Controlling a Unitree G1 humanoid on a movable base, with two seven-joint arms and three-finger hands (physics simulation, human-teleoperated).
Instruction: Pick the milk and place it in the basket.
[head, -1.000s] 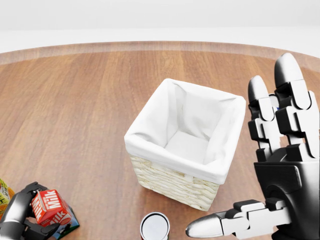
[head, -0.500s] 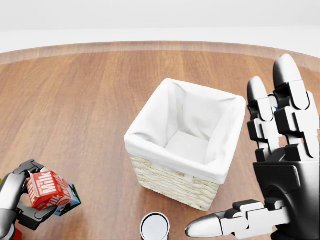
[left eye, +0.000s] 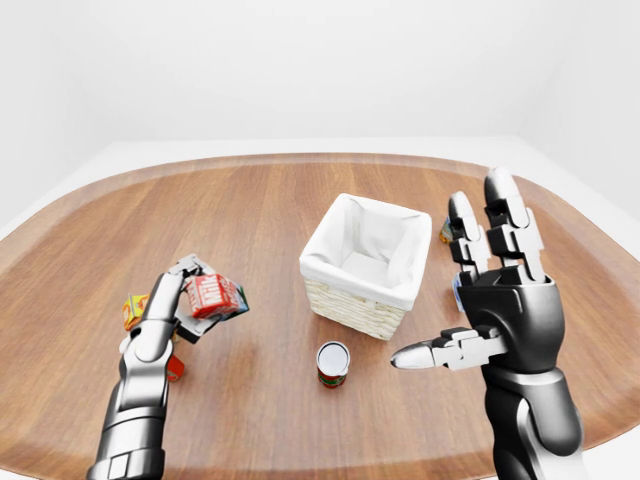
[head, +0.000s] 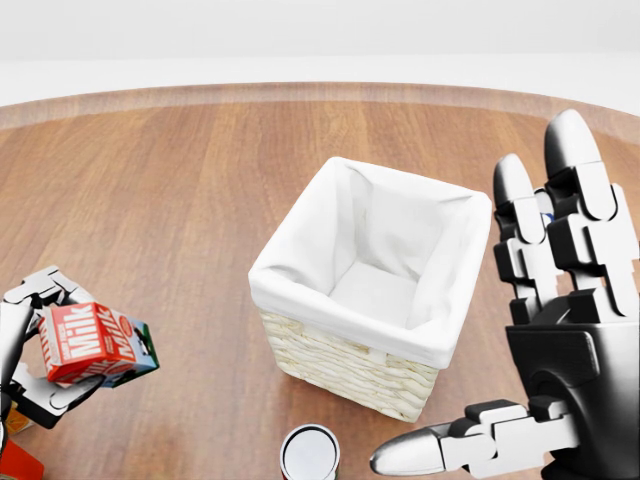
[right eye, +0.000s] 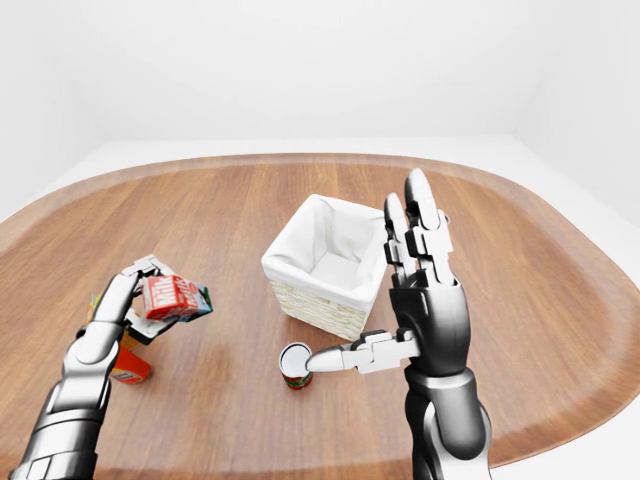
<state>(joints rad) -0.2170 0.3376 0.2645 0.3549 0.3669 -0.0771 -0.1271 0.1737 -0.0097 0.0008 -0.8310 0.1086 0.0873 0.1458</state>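
On the surface (left eye: 280, 200), left: my left hand (head: 25, 345) clamped on milk (head: 88, 343), lifted for carrying.
Centre: basket (head: 340, 350), empty, awaiting milk.
Right hand (head: 560, 330): fingers spread, idle.

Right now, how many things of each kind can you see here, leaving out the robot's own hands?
Milk carton: 1, held in the left hand
Basket: 1
Can: 1
Small packs near the left arm: 2, orange pack and red pack
Total: 5; bits behind the right hand are too hidden to count.
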